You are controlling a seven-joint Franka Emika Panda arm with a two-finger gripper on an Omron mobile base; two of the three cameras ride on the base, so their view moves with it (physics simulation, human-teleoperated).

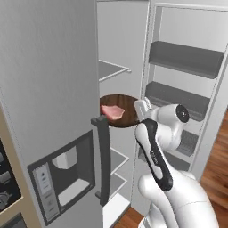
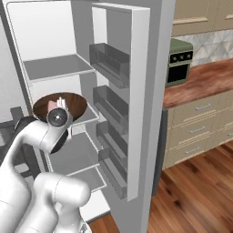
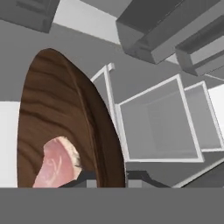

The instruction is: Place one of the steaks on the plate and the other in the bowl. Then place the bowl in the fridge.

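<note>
The dark brown bowl (image 1: 122, 112) hangs in the open fridge (image 1: 49, 89), between an upper shelf (image 1: 110, 69) and lower ones. One pink-red steak (image 1: 112, 111) lies in it. My gripper (image 1: 141, 108) is shut on the bowl's right rim. From the right base, the bowl (image 2: 75, 103) shows behind my wrist, with the steak (image 2: 53, 105) and gripper (image 2: 61, 103) partly hidden. In the hand view the bowl (image 3: 65, 118) stands on edge, its rim between my fingertips (image 3: 85, 180), and the steak (image 3: 56, 165) is inside it. The plate and the other steak are out of view.
The fridge's left door, with its dispenser panel (image 1: 62, 176) and dark handle (image 1: 103, 160), stands shut close to my arm. The right door (image 2: 141, 91) is swung open with several grey bins (image 2: 109, 59). A wooden counter (image 2: 200, 79) with drawers lies right.
</note>
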